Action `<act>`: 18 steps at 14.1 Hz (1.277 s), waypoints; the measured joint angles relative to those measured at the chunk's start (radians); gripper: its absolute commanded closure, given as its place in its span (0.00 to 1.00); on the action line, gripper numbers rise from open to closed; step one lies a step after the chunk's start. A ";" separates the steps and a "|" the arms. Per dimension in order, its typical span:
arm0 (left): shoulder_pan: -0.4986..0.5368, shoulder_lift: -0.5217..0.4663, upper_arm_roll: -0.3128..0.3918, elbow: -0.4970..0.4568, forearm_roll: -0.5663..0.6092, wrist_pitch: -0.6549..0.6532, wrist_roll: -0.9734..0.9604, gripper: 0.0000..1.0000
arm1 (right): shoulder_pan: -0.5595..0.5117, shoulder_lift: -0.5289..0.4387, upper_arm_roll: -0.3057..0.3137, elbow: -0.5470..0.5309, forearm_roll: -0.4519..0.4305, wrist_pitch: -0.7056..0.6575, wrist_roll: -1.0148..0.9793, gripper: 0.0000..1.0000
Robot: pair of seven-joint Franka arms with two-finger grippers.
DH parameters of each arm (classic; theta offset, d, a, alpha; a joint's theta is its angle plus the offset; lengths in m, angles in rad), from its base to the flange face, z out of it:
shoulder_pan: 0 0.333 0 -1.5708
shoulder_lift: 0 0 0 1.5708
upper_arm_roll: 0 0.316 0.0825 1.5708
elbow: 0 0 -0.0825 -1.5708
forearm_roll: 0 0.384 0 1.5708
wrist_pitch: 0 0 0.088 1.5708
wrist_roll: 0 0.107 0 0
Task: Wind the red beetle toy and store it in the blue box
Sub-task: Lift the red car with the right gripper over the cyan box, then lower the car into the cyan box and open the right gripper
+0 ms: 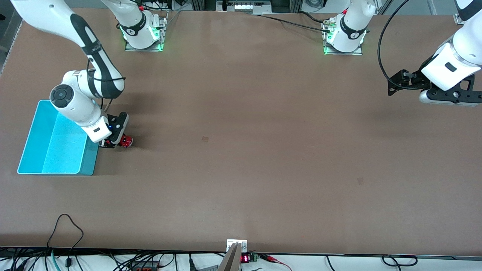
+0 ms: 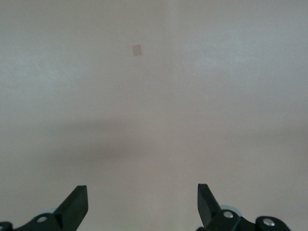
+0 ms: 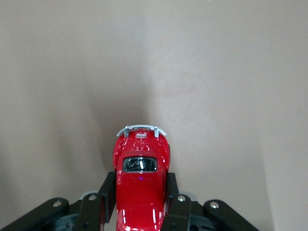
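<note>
The red beetle toy [image 1: 126, 141] is just above the table beside the blue box [image 1: 45, 145], toward the right arm's end. My right gripper [image 1: 115, 142] is shut on it, one finger on each side of its body. In the right wrist view the red beetle toy [image 3: 141, 183] sits between the fingers [image 3: 109, 190] with its silvery bumper and dark window pointing away from the hand. The box is open and nothing shows inside it. My left gripper [image 2: 142, 204] is open and empty, held high at the left arm's end of the table [image 1: 442, 96], where that arm waits.
The arms' bases [image 1: 143, 34] stand at the table's edge farthest from the front camera. A small pale mark [image 1: 205, 139] lies mid-table. Cables run along the edge nearest the front camera.
</note>
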 measured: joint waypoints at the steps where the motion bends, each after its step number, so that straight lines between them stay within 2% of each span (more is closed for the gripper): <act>1: 0.000 0.001 0.000 0.000 0.000 0.000 0.000 0.00 | 0.001 -0.019 0.007 0.019 0.000 -0.049 0.071 1.00; 3: 0.000 0.002 0.000 0.001 -0.001 0.000 0.000 0.00 | 0.000 -0.060 0.009 0.067 0.000 -0.134 0.205 1.00; 7: 0.000 0.002 0.000 0.002 -0.001 0.000 0.000 0.00 | -0.011 -0.144 -0.017 0.103 0.005 -0.199 0.479 1.00; 10: -0.002 0.002 -0.001 0.002 -0.001 0.000 0.000 0.00 | -0.012 -0.184 -0.105 0.110 0.005 -0.245 0.684 1.00; 15: -0.003 0.002 -0.002 0.003 -0.002 -0.001 0.000 0.00 | -0.027 -0.160 -0.307 0.103 0.005 -0.263 0.729 1.00; 18: -0.004 0.002 -0.002 0.004 -0.002 -0.009 0.000 0.00 | -0.034 -0.107 -0.350 0.090 0.005 -0.233 0.730 1.00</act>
